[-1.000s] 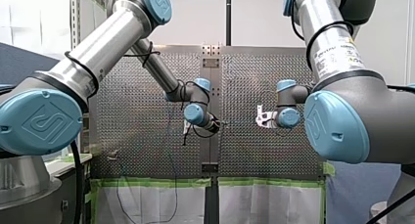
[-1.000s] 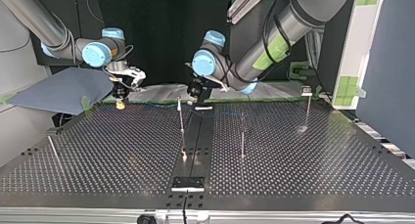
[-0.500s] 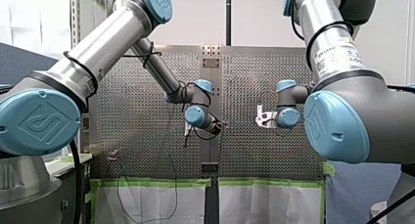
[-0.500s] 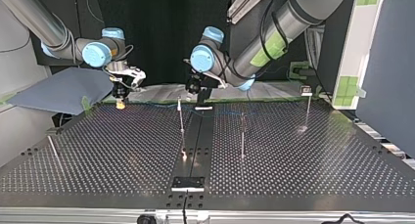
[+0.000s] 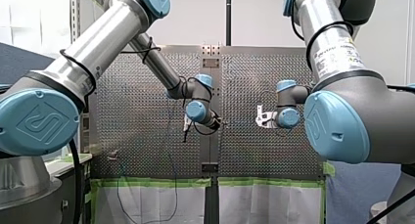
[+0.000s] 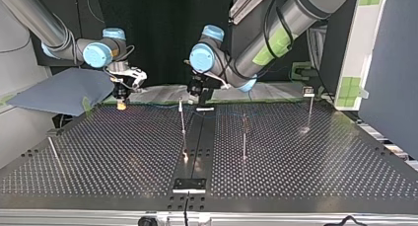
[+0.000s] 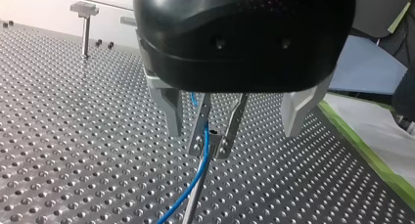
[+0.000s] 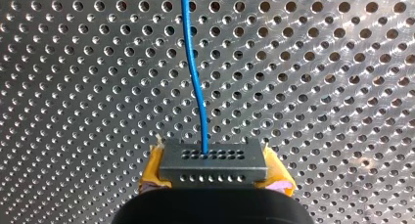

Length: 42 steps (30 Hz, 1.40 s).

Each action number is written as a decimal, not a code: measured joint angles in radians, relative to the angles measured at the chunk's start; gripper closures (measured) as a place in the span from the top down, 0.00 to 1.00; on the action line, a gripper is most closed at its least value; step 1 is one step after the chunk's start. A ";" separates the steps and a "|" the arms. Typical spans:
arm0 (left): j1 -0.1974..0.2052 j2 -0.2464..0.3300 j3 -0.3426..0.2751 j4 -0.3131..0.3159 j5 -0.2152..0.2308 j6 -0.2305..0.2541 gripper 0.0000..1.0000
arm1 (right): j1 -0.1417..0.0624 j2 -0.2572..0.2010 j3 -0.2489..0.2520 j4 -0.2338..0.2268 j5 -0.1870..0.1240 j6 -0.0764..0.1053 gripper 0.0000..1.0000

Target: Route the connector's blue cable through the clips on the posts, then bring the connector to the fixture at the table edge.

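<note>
In the right wrist view my right gripper (image 8: 214, 179) is shut on the grey connector (image 8: 213, 161), with its yellow pads (image 8: 150, 174) on both sides. The blue cable (image 8: 196, 82) runs from the connector over the perforated table. In the top view my right gripper (image 6: 121, 98) hangs at the far left. My left gripper (image 7: 231, 132) is open, its metal fingers (image 7: 169, 106) wide apart astride a clip (image 7: 215, 133) on a post. The blue cable (image 7: 198, 177) passes through that clip. The same post (image 6: 182, 118) stands mid-table, with my left gripper (image 6: 199, 92) just behind it.
More posts stand on the table: one (image 6: 244, 136) right of centre, one (image 6: 309, 111) at the far right, one (image 6: 53, 151) leaning at the left. A dark fixture plate (image 6: 189, 184) sits at the near table edge. A blue sheet (image 6: 64, 90) lies beyond the far left corner.
My left arm's wrist has risen a little and shifted slightly to the left in the top view. My right arm and the connector have not moved.
</note>
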<state>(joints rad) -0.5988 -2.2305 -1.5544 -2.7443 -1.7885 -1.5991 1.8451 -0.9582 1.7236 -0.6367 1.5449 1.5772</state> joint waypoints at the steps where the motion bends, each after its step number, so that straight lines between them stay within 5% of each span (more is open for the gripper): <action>1: -0.002 0.000 -0.001 -0.001 -0.007 0.000 1.00 | 0.000 0.000 0.000 0.000 0.000 0.000 0.00; 28: -0.026 0.000 -0.004 0.019 0.028 0.049 1.00 | 0.000 0.002 0.000 0.000 -0.006 0.004 0.00; 42: -0.034 0.000 -0.004 0.034 0.037 0.029 1.00 | -0.005 0.002 0.000 0.000 -0.007 0.007 0.00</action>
<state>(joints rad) -0.6331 -2.2306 -1.5581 -2.7103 -1.7516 -1.5698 1.8400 -0.9559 1.7236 -0.6369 1.5376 1.5837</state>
